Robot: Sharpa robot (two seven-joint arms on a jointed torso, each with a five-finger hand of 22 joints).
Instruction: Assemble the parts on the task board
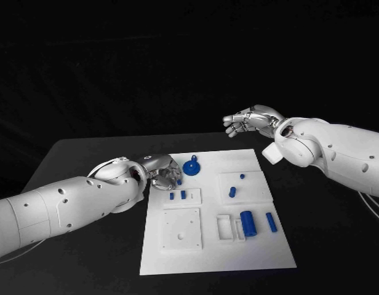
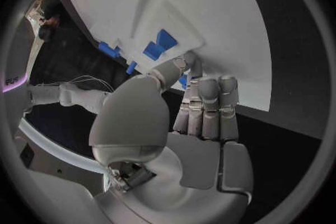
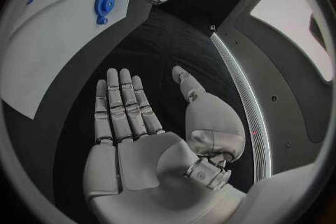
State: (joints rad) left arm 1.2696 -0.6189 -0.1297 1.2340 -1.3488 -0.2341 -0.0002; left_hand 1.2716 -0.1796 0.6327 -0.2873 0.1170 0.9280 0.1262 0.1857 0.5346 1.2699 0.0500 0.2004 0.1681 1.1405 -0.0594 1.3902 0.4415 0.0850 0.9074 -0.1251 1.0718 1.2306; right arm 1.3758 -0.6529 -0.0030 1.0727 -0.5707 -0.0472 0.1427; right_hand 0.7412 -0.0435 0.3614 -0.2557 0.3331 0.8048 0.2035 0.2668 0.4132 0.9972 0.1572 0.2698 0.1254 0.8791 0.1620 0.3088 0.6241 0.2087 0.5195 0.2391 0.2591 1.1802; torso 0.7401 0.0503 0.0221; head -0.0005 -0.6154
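A black surface (image 1: pixel 83 153) against a dark background carries the flat white rectangular task board (image 1: pixel 269 255), which lies lengthwise away from the robot.

The left hand (image 1: pixel 160 172) sits at the board's left edge, beside the round blue disc-shaped part with a small tab (image 1: pixel 191 166). In the left wrist view its fingers (image 2: pixel 208 106) are bent and close together, the thumb reaching toward the board's edge near two small blue block parts (image 2: pixel 159 45); whether it pinches anything I cannot tell. Its position suggests it is working at, or about to pick from, the parts near that corner.

The right hand (image 1: pixel 251 120) hangs beyond the board's far right corner, well apart from every part. The right wrist view shows its palm flat, fingers (image 3: pixel 122 106) spread and empty, so it is probably waiting clear of the work.

Blue parts counted on the board from the head view: one disc, two small blocks (image 1: pixel 178 195) just nearer than the left hand, two short pegs (image 1: pixel 234 189) on the raised plate right of them, and two cylinders (image 1: pixel 248 223), one thick and one thin, toward the near right.
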